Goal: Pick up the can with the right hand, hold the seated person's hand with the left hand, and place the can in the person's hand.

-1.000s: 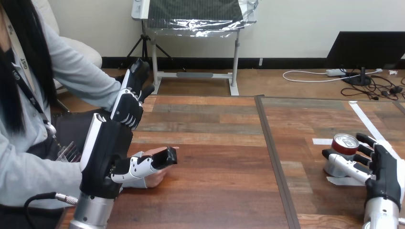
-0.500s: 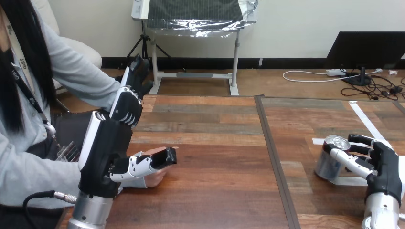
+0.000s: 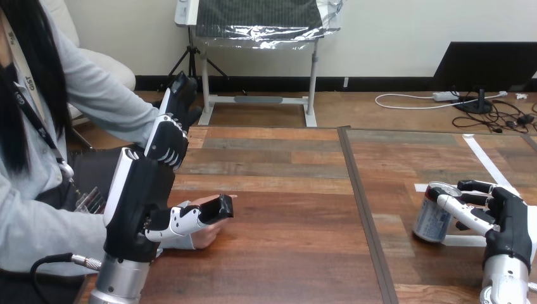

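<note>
The silver can (image 3: 433,214) with a red top stands tilted on the table at the right, its top leaning toward my right hand (image 3: 506,221). That hand's thumb runs along the can's near side and its fingers curl behind the rim. At the left, my left hand (image 3: 142,199) stands on edge with its fingers straight, pointing away up the table. Its thumb partly hides the person's hand (image 3: 204,238), which rests palm up on the table. The person's wrist is hidden behind my left hand.
White tape marks (image 3: 489,166) lie on the right tabletop around the can. A dark seam (image 3: 361,202) runs between the two tabletops. The person sits close at the left edge, one grey sleeve (image 3: 107,101) reaching behind my left fingers.
The can has slid a little to the left and tipped from upright to tilted as my right hand closed round it. My left hand and the person's hand have stayed put.
</note>
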